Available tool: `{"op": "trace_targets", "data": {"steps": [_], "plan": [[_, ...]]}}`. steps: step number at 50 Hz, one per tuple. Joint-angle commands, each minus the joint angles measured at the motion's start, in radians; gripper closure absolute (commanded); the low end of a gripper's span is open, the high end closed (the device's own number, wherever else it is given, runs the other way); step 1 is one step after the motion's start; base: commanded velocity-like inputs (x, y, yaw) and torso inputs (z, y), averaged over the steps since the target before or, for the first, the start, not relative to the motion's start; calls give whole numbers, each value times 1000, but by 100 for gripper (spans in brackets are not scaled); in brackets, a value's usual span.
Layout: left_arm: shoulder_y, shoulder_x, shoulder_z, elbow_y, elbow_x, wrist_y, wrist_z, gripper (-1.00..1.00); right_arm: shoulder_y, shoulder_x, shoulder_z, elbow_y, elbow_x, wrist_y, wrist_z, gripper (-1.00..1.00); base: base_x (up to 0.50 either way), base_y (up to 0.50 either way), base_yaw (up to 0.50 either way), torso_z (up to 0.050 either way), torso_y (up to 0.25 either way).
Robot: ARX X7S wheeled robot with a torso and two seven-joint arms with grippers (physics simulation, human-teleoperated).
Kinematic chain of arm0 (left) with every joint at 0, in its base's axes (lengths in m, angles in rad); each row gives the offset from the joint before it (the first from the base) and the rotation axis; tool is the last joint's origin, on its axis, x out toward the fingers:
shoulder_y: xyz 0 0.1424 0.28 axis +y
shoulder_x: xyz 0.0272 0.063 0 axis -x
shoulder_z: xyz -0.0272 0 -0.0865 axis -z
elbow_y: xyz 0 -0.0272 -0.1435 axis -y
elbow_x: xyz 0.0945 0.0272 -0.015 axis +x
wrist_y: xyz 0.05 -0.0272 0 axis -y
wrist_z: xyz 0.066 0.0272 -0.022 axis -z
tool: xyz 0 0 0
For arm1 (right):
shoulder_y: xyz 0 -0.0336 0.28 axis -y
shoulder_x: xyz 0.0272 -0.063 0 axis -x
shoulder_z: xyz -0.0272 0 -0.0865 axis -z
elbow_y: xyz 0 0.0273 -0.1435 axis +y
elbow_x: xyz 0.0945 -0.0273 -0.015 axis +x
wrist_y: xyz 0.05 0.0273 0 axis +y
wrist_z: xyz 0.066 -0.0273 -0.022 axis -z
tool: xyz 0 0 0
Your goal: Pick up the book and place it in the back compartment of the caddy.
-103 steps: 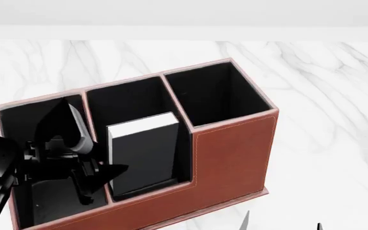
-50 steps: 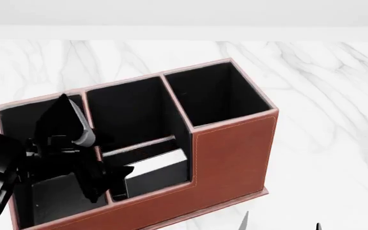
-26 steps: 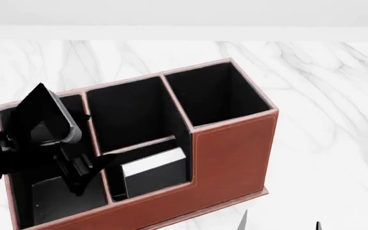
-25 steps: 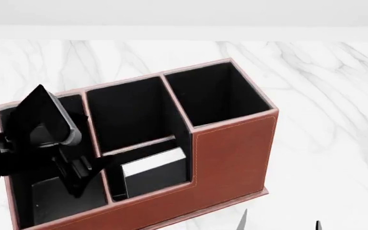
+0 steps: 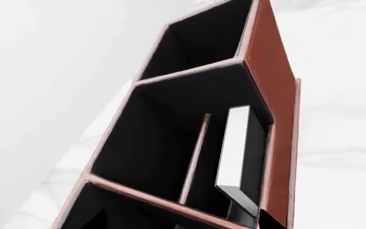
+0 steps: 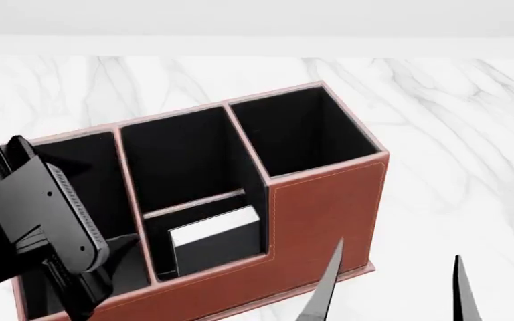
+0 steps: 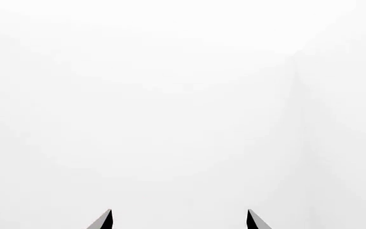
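The book [image 6: 214, 239] stands in the low-walled near half of the split middle section of the caddy [image 6: 320, 214], white page edges up, its long axis running along the caddy's front wall. In the head view the left gripper [image 6: 78, 281] hangs over the long undivided end cell, just beside the book's cell and to its left; its fingertips show spread apart, and nothing shows between them. The left wrist view looks down into the same cells and shows the book [image 5: 237, 148] upright against the front wall, apart from the thin divider [image 5: 194, 160] that splits the section. The right gripper [image 6: 391, 287] rises in front of the caddy's tall end, its two fingers spread well apart and holding nothing; its wrist view shows only those tips [image 7: 177, 220] against blank white. The marble table [image 6: 454, 120] lies bare around the caddy. The left arm is the nearer to the book, which by this reading sits in the small cell the task names, so the placing looks done.
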Motion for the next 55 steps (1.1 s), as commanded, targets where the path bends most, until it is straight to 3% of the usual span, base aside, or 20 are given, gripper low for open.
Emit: {"op": "trace_targets", "data": {"steps": [1,17,23,31,35,38,41,47,55], "plan": [[-11,-28,50,196,53,-117,9,-100,9,19,28,-180,-21,123,-7,-100,0,0,0,0,0],[-81,-57,105,424,109,-268,50,-100,-30,53,75,-411,-51,209,-3,-100,0,0,0,0,0],[-30,-59,42,494,89,-190,46,-100,-67,71,84,-454,-62,183,5,-100,0,0,0,0,0],[-8,-75,32,636,120,-217,62,-100,-92,85,104,-501,-63,173,12,-100,0,0,0,0,0],[30,6,23,639,343,-162,239,-100,-100,92,115,-522,-63,173,14,-100,0,0,0,0,0],[88,129,-37,639,565,-39,448,-100,-104,96,124,-534,-61,170,16,-100,0,0,0,0,0],[128,244,-117,639,684,82,598,-100,-106,97,125,-532,-63,162,19,-100,0,0,0,0,0],[176,389,-269,639,697,280,727,-100,-124,103,130,-544,-75,141,26,-100,0,0,0,0,0],[204,435,-373,640,590,400,727,-100,-147,113,140,-551,-82,112,35,-100,0,0,0,0,0]]}}
